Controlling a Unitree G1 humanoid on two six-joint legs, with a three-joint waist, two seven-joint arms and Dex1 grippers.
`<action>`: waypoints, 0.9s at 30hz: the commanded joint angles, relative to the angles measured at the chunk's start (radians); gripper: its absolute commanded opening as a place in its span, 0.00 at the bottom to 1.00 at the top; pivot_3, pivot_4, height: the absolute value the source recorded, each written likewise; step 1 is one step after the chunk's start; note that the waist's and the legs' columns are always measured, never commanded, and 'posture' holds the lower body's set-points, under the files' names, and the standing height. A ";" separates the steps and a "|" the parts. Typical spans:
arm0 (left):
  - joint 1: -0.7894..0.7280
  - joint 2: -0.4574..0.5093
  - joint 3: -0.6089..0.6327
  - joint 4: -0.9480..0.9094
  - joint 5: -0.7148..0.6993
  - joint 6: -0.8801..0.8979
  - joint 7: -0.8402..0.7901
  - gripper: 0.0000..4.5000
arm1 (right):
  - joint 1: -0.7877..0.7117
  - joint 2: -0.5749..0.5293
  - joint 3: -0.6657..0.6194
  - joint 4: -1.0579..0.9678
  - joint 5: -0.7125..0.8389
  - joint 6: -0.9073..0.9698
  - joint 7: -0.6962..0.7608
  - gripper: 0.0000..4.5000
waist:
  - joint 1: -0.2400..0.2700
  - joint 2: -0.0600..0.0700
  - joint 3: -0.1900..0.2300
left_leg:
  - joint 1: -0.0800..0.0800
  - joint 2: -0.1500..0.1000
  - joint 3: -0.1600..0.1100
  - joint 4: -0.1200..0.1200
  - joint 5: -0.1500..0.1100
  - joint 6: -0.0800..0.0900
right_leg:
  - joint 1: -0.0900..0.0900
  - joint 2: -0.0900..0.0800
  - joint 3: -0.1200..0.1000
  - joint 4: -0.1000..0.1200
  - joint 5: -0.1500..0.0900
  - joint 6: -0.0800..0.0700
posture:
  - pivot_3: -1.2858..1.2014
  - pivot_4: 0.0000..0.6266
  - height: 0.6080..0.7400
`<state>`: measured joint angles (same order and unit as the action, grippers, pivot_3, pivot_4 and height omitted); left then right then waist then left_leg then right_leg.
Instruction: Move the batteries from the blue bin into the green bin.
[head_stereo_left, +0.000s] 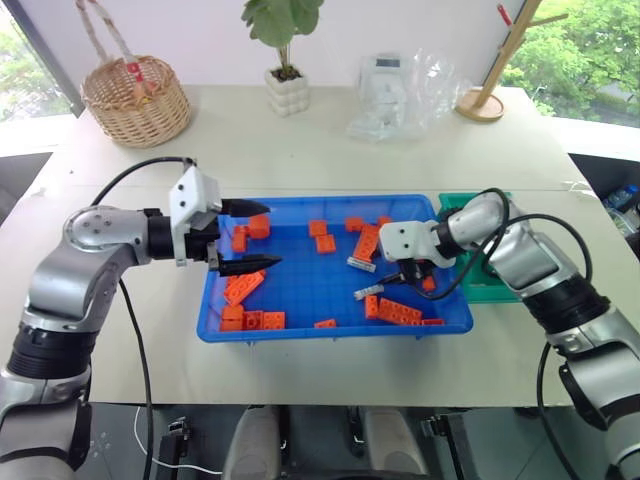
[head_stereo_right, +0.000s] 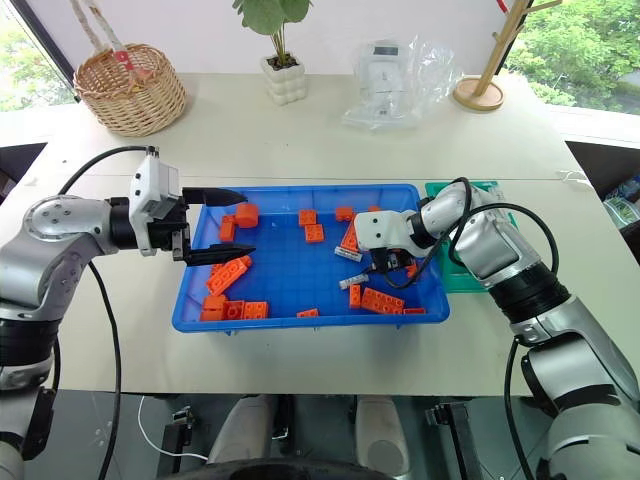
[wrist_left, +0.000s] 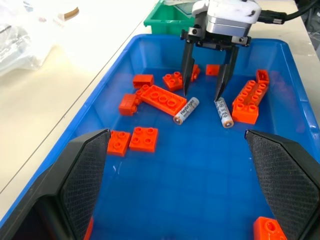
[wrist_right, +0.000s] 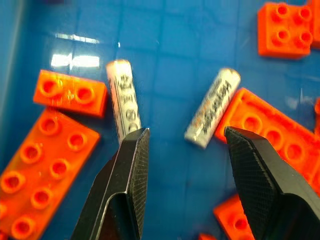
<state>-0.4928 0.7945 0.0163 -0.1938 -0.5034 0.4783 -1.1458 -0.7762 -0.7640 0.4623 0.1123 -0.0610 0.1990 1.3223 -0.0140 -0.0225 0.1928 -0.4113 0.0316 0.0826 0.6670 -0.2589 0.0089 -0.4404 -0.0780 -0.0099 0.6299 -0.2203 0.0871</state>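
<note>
Batteries, two slim silver printed cylinders, lie loose below spread right fingers.

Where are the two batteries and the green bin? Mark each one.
Battery beside the long brick (wrist_left: 186, 110): left wrist view, middle of its body.
Battery by the right claw's finger (wrist_left: 224, 112): left wrist view, middle of its body.
Green bin (wrist_left: 161, 19): left wrist view, near rim.

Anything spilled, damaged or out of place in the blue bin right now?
Nothing stands out. Two batteries lie flat on the blue bin floor among scattered orange bricks, none spilled onto the table. The right gripper hangs open just above them, empty.
</note>
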 joint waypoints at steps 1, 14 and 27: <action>-0.012 0.018 0.027 -0.028 -0.006 0.004 0.009 1.00 | -0.023 -0.017 -0.060 -0.042 0.018 0.017 0.015 0.54 | 0.001 0.000 0.000 | 0.000 0.000 0.000 0.000 0.000 0.000 | 0.000 0.000 0.000 0.000 0.000 0.000 | 0.52 0.24 0.97; -0.039 0.012 0.011 -0.021 -0.001 0.011 0.017 1.00 | 0.058 -0.056 -0.086 -0.100 0.035 0.023 0.064 0.54 | -0.002 0.000 0.000 | 0.000 0.000 0.000 0.000 0.000 0.000 | 0.000 0.000 0.000 0.000 0.000 0.000 | 0.52 0.24 0.97; -0.032 0.019 0.007 -0.046 -0.016 0.032 -0.002 1.00 | 0.094 0.040 -0.040 -0.031 0.002 0.017 0.026 0.37 | 0.001 0.000 0.000 | 0.000 0.000 0.000 0.000 0.000 0.000 | 0.001 0.000 0.000 0.000 0.000 0.000 | 0.52 0.24 0.97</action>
<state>-0.5179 0.8019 0.0145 -0.2056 -0.5032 0.5071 -1.1431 -0.6853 -0.7256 0.4282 0.0849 -0.0581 0.2283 1.3448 -0.0135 -0.0226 0.1928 -0.4109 0.0315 0.0826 0.6673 -0.2588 0.0087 -0.4399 -0.0782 -0.0099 0.6303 -0.2203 0.0871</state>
